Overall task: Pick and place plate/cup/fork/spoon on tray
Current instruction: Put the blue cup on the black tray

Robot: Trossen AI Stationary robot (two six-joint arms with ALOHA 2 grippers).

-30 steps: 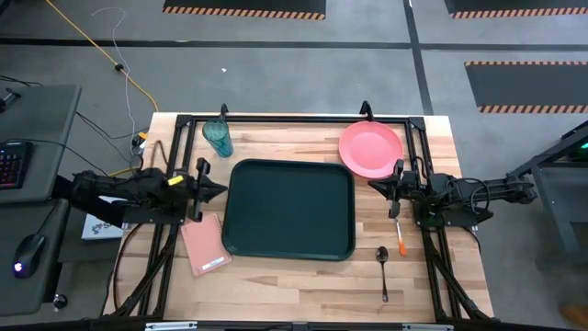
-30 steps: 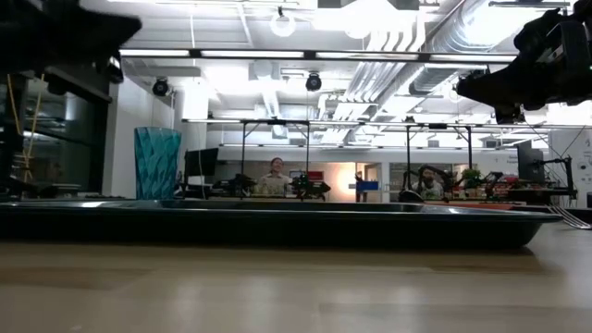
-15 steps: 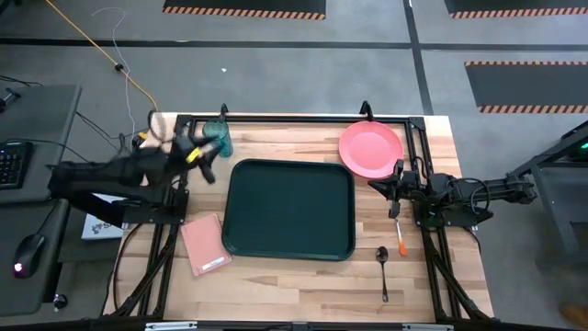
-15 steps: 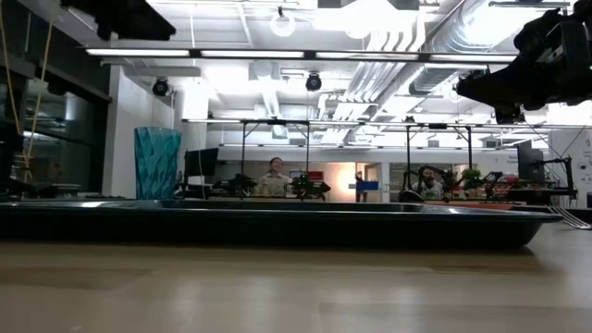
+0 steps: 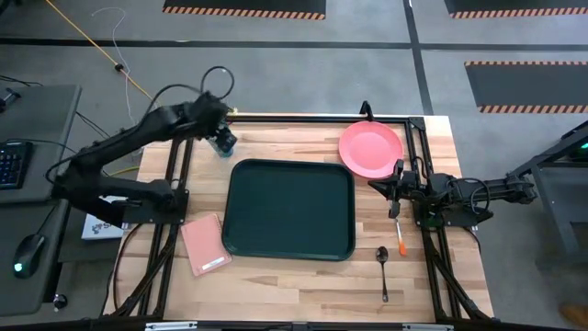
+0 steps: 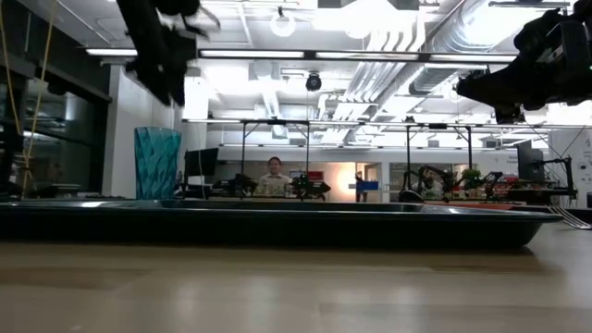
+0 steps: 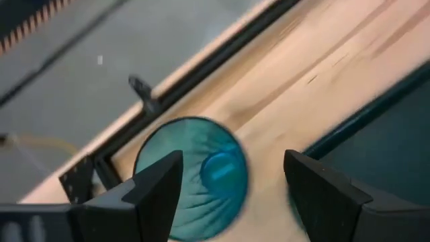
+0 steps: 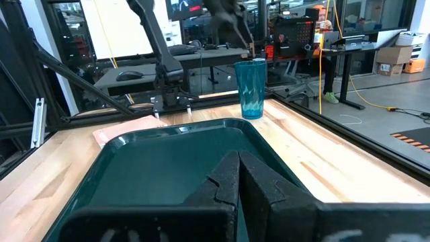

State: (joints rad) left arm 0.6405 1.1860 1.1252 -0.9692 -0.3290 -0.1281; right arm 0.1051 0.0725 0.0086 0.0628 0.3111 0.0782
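Observation:
The teal cup (image 5: 221, 140) stands upright on the table near its far left corner, beyond the empty dark green tray (image 5: 289, 210). My left gripper (image 7: 232, 195) hangs open above the cup (image 7: 191, 176), fingers pointing down; in the low view it (image 6: 166, 65) is clear of the cup's rim (image 6: 157, 129). The pink plate (image 5: 370, 149) lies flat on the table off the tray's far right corner. The fork (image 5: 401, 237) and the dark spoon (image 5: 383, 269) lie on the table right of the tray. My right gripper (image 5: 377, 185) is shut, hovering between plate and fork.
A pink rectangular pad (image 5: 205, 245) lies off the tray's near left corner. A black frame rail (image 5: 294, 118) runs along the table's far edge just behind the cup. Bare wood shows between cup and plate (image 5: 285, 142) and along the near edge.
My left arm has swung from beside the tray's left edge toward the table's far edge, ending over the cup with its gripper tipped down. The cup and everything else on the table have stayed put.

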